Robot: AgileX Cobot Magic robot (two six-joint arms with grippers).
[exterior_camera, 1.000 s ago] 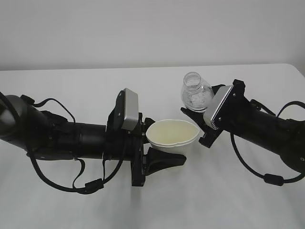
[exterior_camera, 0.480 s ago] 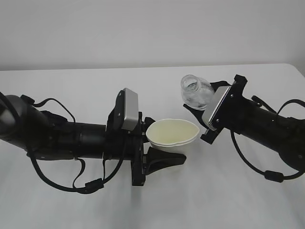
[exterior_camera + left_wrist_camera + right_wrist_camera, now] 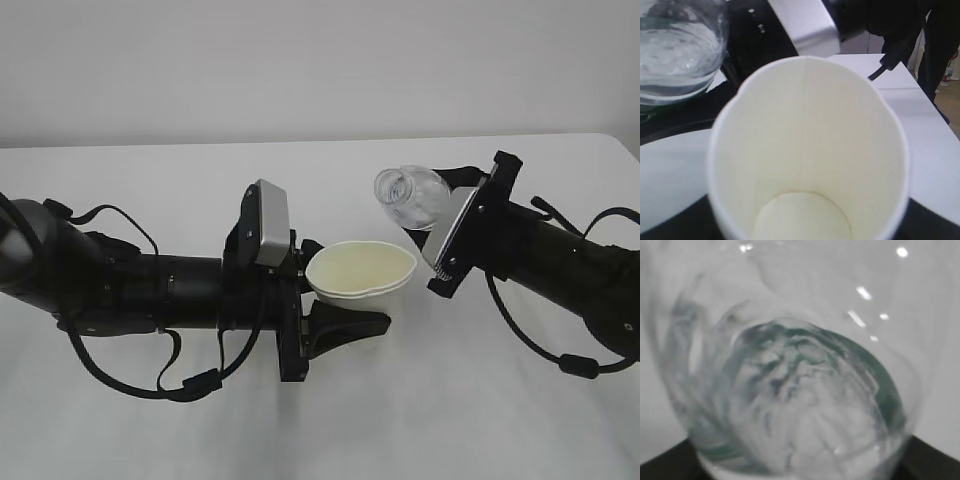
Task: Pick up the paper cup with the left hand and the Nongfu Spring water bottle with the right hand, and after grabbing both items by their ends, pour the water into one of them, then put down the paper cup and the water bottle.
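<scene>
My left gripper (image 3: 338,296) is shut on the base end of the white paper cup (image 3: 362,270), held off the table with its mouth facing up and slightly left. The cup (image 3: 805,145) fills the left wrist view and its cream inside looks dry. My right gripper (image 3: 436,222) is shut on the bottom end of the Nongfu Spring water bottle (image 3: 412,198), which leans left with its capless neck above the cup's far rim. Clear water (image 3: 671,55) lies inside the bottle (image 3: 677,45); no stream shows. The bottle (image 3: 790,390) fills the right wrist view.
The white table (image 3: 150,180) runs to a pale wall behind. Both black arms lie low over it from left and right, with looping cables (image 3: 175,385) under the left arm and near the right one (image 3: 575,365).
The right gripper has tipped the bottle further left, bringing its neck lower and closer to the cup. The left gripper has shifted the cup slightly up.
</scene>
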